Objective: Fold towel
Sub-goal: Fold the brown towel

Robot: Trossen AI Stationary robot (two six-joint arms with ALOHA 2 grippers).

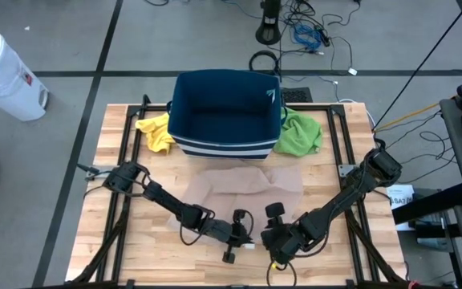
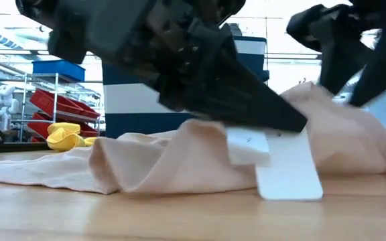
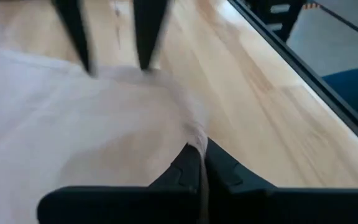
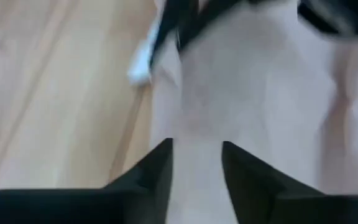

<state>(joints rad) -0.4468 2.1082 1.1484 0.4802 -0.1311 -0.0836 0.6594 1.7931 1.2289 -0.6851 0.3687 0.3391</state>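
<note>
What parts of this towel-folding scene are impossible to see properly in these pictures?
- High view: the towel's near edge, covered by both arms.
- Low view: the blue bin, mostly behind the left gripper.
- Left wrist view: the far fingers, blurred.
- Right wrist view: the white tag, blurred.

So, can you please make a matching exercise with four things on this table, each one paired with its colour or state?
Things:
1. towel
2. bin
3. left pincer
4. right pincer

Colour or state:
A. open above the fabric
B. beige, rumpled on the table
C. dark blue, white stripes at the base
D. shut on the towel's edge

Pairs: 1-B, 2-C, 3-D, 4-A
</note>
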